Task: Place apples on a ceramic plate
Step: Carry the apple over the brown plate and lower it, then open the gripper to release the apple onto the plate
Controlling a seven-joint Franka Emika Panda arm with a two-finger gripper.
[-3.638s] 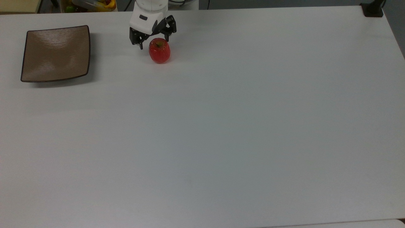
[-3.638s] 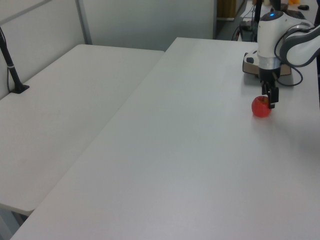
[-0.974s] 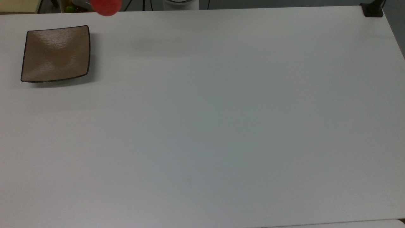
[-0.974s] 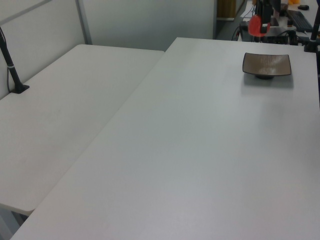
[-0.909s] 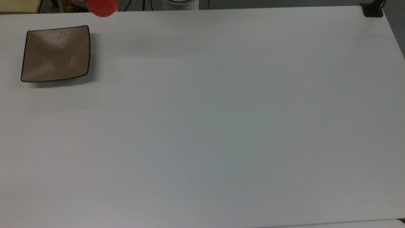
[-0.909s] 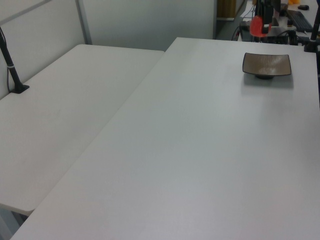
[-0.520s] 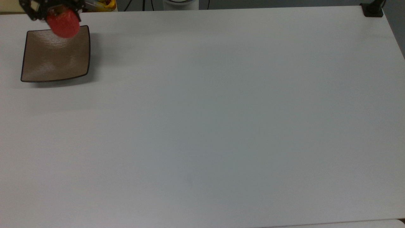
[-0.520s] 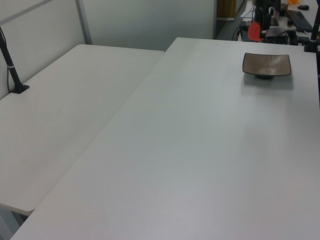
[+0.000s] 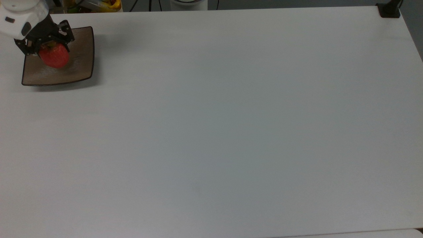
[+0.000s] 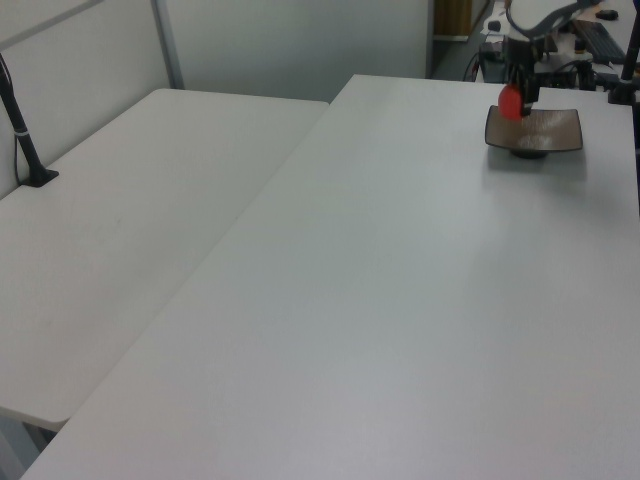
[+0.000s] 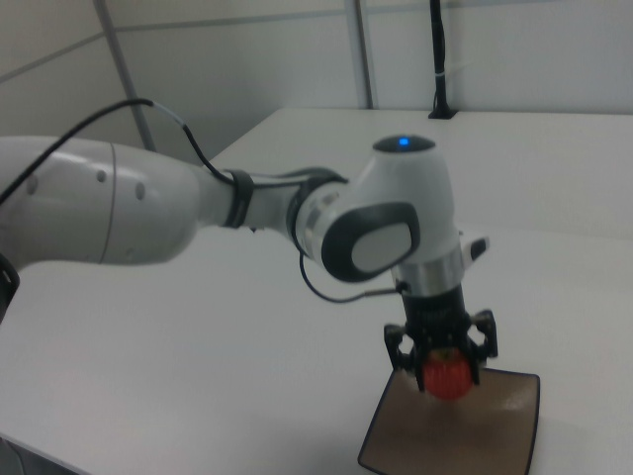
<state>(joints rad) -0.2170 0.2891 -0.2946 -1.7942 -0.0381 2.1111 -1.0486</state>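
And here's the gripper (image 9: 45,49), black fingers clamped on either side of the 1 red apple (image 9: 54,56), reaching down along its sides, with only the bottom of the fruit just below the fingertips. Directly beneath the gripper sits the ceramic plate (image 9: 81,62), square, tan-brown, dark-rimmed, near the top view's upper left corner of the white table (image 9: 231,132). In the top view the apple shows over the plate's middle, a little toward the top view's left, and most of the bare plate surface spreads out from the gripper toward the top view's right and lower edge.

Over to the right view: the gripper (image 11: 441,358) points straight down, the apple (image 11: 446,376) is held between its 2 fingers above the far part of the plate (image 11: 495,435), and the white arm (image 11: 198,213) stretches away from it toward the right view's left. Whether the apple touches the plate cannot be told.

In the left view the apple (image 10: 511,102) shows in front of the plate's (image 10: 555,130) left edge, below the gripper (image 10: 519,88).
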